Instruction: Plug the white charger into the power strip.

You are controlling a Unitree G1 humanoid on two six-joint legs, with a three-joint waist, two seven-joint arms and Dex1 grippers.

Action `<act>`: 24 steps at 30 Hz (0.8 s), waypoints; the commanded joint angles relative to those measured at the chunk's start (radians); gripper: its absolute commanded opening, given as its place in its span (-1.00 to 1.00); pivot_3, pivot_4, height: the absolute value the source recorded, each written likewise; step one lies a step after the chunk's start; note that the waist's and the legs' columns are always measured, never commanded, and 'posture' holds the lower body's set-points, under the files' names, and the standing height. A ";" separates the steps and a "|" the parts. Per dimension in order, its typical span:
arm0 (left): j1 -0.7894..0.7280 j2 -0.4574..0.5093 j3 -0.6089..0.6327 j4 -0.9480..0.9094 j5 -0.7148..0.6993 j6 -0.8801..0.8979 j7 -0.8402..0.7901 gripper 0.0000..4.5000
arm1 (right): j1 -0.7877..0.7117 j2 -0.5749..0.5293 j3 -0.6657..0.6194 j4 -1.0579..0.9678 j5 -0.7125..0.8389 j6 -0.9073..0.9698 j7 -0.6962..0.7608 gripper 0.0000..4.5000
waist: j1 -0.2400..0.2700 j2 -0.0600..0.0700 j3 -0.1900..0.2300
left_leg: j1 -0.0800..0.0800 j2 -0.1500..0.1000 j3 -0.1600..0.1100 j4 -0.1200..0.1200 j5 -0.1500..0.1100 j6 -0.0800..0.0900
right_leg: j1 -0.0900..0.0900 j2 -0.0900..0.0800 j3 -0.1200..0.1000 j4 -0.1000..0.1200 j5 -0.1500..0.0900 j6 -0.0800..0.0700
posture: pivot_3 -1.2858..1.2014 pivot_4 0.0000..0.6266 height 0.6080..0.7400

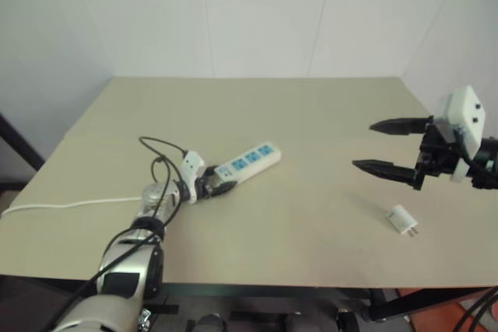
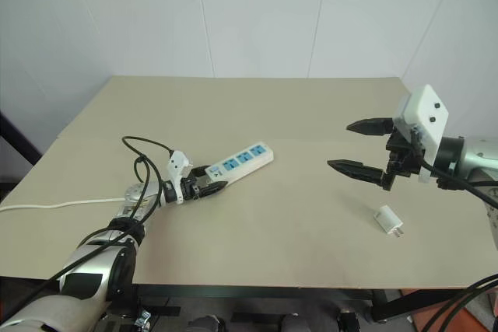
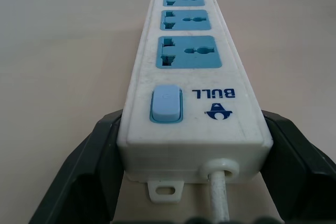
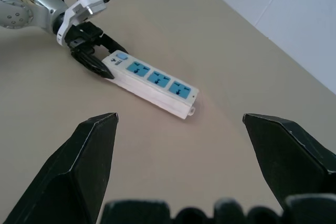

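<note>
1. The power strip (image 3: 191,77) is a long white bar with three blue sockets and a blue switch; it lies mid-tabletop (image 1: 311,114), its cord end clamped by the left pincer (image 1: 216,188).
2. The white charger (image 1: 401,219), a small cube, lies near the right pincer (image 1: 381,146), which gapes wide, empty.

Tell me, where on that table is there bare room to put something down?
Bare: the far half behind the power strip, and the middle between strip and white charger. Crowded: the near left, where the left gripper clamps the strip beside its cord.

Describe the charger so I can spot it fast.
Start at the table's near right corner, just below the open right tool. The charger lies there alone: a small white cube with two short metal prongs, far smaller than the strip the left tool grips.
</note>
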 commanded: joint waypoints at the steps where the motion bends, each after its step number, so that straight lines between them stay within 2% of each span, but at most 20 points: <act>1: 0.010 -0.010 -0.051 -0.065 -0.004 0.032 -0.200 0.46 | 0.022 -0.015 -0.064 0.003 0.002 -0.003 -0.002 1.00 | 0.000 0.000 0.000 | 0.000 0.000 0.000 0.000 0.000 0.000 | 0.000 0.000 0.000 0.000 0.000 0.000 | 0.03 -0.52 1.00; 5: 0.029 0.001 -0.081 -0.150 -0.018 0.038 -0.296 0.46 | 0.039 -0.015 -0.076 0.009 0.004 0.005 -0.011 1.00 | -0.003 -0.001 0.000 | -0.001 0.000 0.000 0.000 0.000 0.000 | -0.001 0.000 0.000 0.000 0.000 0.000 | 0.03 -0.52 1.00; 9: 0.080 -0.009 -0.098 -0.256 -0.034 0.032 -0.312 0.46 | 0.061 -0.020 -0.085 0.021 -0.008 0.027 -0.034 1.00 | -0.004 -0.001 0.001 | -0.002 0.001 0.000 0.000 0.000 0.000 | -0.002 0.000 0.000 0.000 0.000 0.000 | 0.03 -0.52 1.00; 14: 0.173 -0.037 -0.129 -0.378 -0.021 -0.030 -0.264 0.46 | 0.037 -0.080 -0.056 0.047 -0.018 0.219 -0.131 1.00 | 0.000 -0.001 0.001 | -0.002 0.000 0.000 0.000 0.000 0.000 | -0.002 0.000 0.000 0.000 0.000 0.000 | 0.03 -0.52 1.00; 17: 0.212 -0.043 -0.148 -0.436 -0.030 -0.002 -0.264 0.46 | -0.075 -0.122 0.007 0.107 0.010 0.418 -0.184 1.00 | -0.001 -0.001 0.001 | -0.002 0.000 0.000 0.000 0.000 0.000 | -0.002 0.000 0.000 0.000 0.000 0.000 | 0.03 -0.52 1.00; 21: 0.232 -0.039 -0.178 -0.464 -0.022 0.012 -0.273 0.46 | -0.398 -0.097 0.208 0.300 -0.058 0.807 -0.330 1.00 | -0.004 0.000 0.001 | 0.000 0.000 0.001 0.000 0.000 0.000 | -0.002 0.000 0.001 0.000 0.000 -0.001 | 0.03 -0.52 1.00; 24: 0.228 -0.033 -0.198 -0.471 -0.021 0.030 -0.283 0.46 | -0.517 -0.103 0.361 0.377 -0.090 0.925 -0.329 1.00 | -0.003 0.000 0.000 | -0.001 0.001 0.001 -0.001 0.000 0.000 | -0.003 0.000 0.001 0.000 0.000 -0.003 | 0.03 -0.52 1.00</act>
